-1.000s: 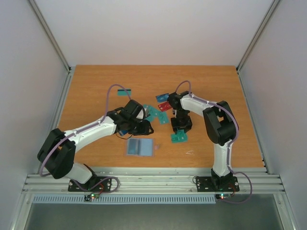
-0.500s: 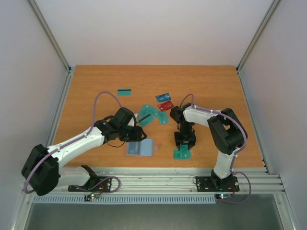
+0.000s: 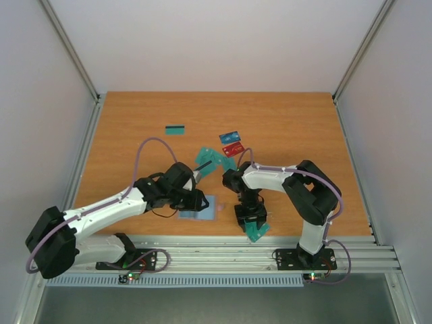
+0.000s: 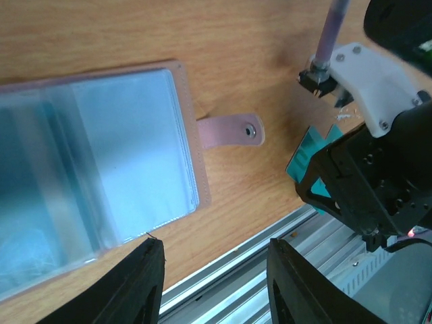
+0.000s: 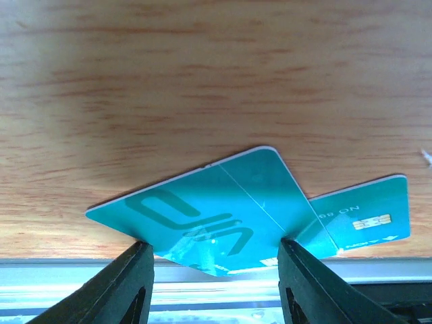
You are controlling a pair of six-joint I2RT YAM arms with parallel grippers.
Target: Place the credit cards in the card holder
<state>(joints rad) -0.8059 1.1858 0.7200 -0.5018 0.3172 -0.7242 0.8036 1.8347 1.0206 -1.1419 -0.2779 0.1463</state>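
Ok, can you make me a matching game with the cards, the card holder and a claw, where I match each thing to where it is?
Things:
1. red card
2. striped card
3. card holder
4. right claw

Places:
A. over teal cards at the table's near edge
B. next to the blue card
C. lying open by the left claw
D. alone, left of every other card

Pairs: 1-B, 2-D, 3-C, 4-A

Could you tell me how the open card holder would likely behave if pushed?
The card holder lies flat and thin, so it probably slides easily on the table. Its clear sleeves look floppy and may buckle.
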